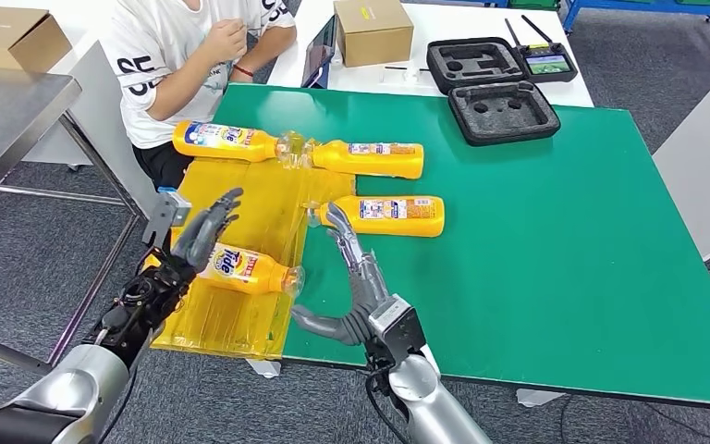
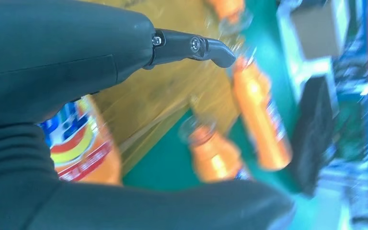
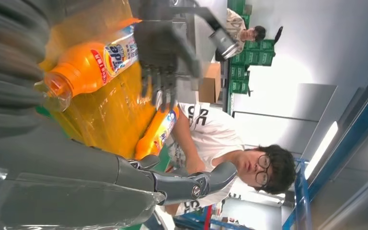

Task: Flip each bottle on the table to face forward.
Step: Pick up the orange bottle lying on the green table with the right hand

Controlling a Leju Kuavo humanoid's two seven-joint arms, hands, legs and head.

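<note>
- Head view: four orange bottles lie on their sides on the green tabletop [image 1: 555, 231]. The near bottle [image 1: 245, 269] rests on the yellow sheet [image 1: 240, 199], its cap toward the right.
- The left robot hand [image 1: 201, 233] hovers over that bottle's base end, fingers spread, holding nothing.
- The right robot hand [image 1: 356, 277] is open, fingers stretched up just right of the cap, near the middle bottle [image 1: 397, 215].
- Two far bottles [image 1: 226, 141] and [image 1: 370, 158] lie cap to cap, by a seated person [image 1: 180, 55].
- Foam cases [image 1: 504, 111] sit at the far edge.
- Left wrist view: blurred; the left thumb [image 2: 191, 48] is apart from the labelled bottle [image 2: 84, 151].
- Right wrist view: the right thumb [image 3: 191, 184] is extended, touching nothing; the near bottle [image 3: 88, 67] lies beyond.
</note>
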